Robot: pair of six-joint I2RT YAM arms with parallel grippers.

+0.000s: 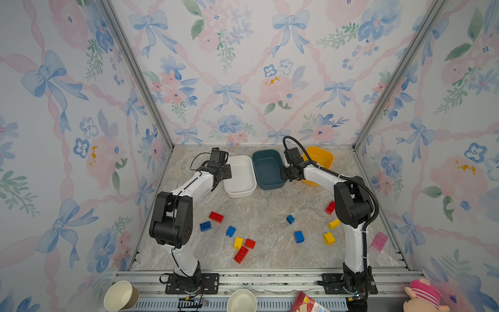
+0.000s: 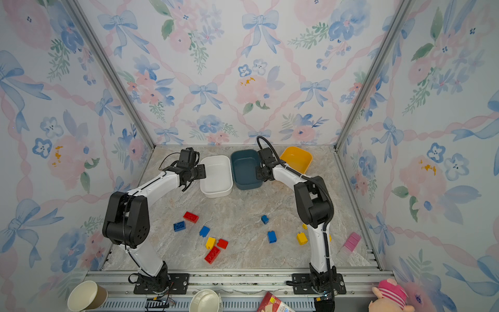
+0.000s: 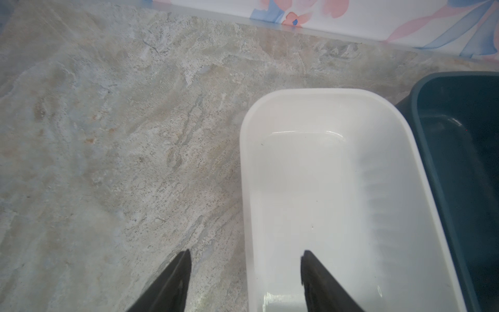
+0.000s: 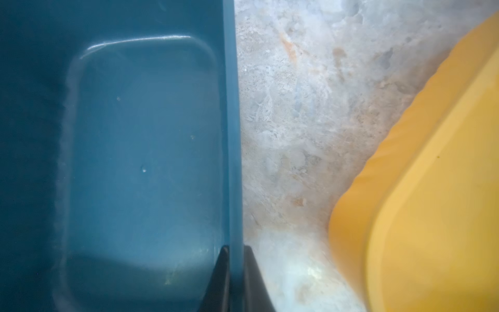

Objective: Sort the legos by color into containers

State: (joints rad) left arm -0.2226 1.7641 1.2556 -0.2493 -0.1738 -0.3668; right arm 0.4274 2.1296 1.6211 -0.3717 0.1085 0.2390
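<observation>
Paper cups (image 1: 121, 295) stand at the near edge beyond the rail, with a red packet (image 1: 307, 304) and a pink plush toy (image 1: 422, 295) further right.

On the marble table (image 1: 270, 205) the legos (image 1: 231, 231) lie loose across the front half, none in a tub: red, blue and yellow ones in a cluster towards the left, two blue ones in the middle, three yellow ones on the right. One red brick (image 1: 330, 207) sits just beside the right arm's elbow, which seems to hide part of it. A pink block (image 1: 378, 241) lies near the right wall.

At the back, the left gripper (image 3: 245, 255) stands with its jaws apart, astride the left long wall of the white tub (image 1: 241, 175): one finger over the table, one inside the tub, gripping nothing. The teal tub (image 1: 267, 170) sits just right of the white one. The right gripper (image 4: 235, 252) is clamped on the teal tub's right-hand wall, one finger inside and one outside. The yellow tub (image 1: 320, 159) stands apart to the right, bare table between the two.
</observation>
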